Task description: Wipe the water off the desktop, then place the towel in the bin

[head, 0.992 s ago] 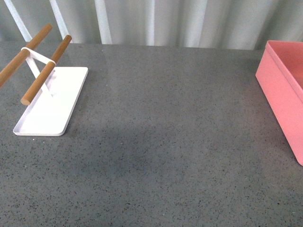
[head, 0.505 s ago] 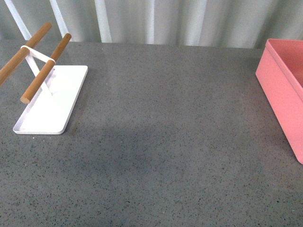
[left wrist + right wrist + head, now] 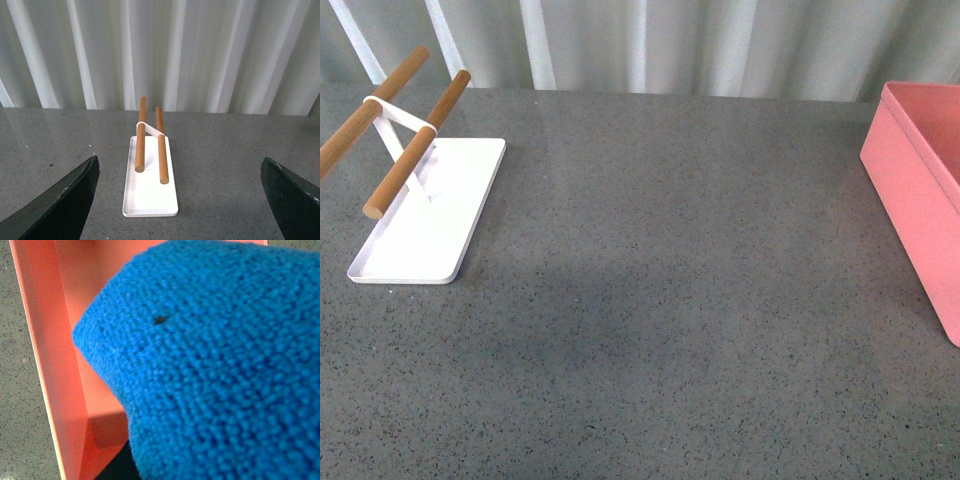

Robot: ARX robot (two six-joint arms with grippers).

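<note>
The wiping looks finished to me and the drop is the step in hand. In the right wrist view the towel (image 3: 215,370) fills nearly everything, hanging over the inside of the bin (image 3: 45,340), with the bin's wall and floor showing under it. The right gripper itself is hidden behind the cloth, so I cannot tell whether it is pinching the towel or has let go. If it does hold the towel, the next move as I judge it is a plain release, then a lift straight up so the fluffy folds do not snag on the rim.

Nearest me in the front view, the desktop (image 3: 660,340) is bare of arms. I see no plain puddle, only a faint darker patch near the middle that could be shadow or damp. At 3 o'clock the bin runs off the picture's edge; its near wall is the one edge to mind when pulling back.

The left gripper (image 3: 180,165) is spread wide with nothing between its fingers (image 3: 65,200) — it faces the tray (image 3: 430,230) at 10 o'clock, well apart from the bin. The rods (image 3: 415,150) jut out over the tray, so I would keep the left arm off them. Between tray and bin there is wide open room, up to the ribbed wall (image 3: 720,45) at 12 o'clock.
</note>
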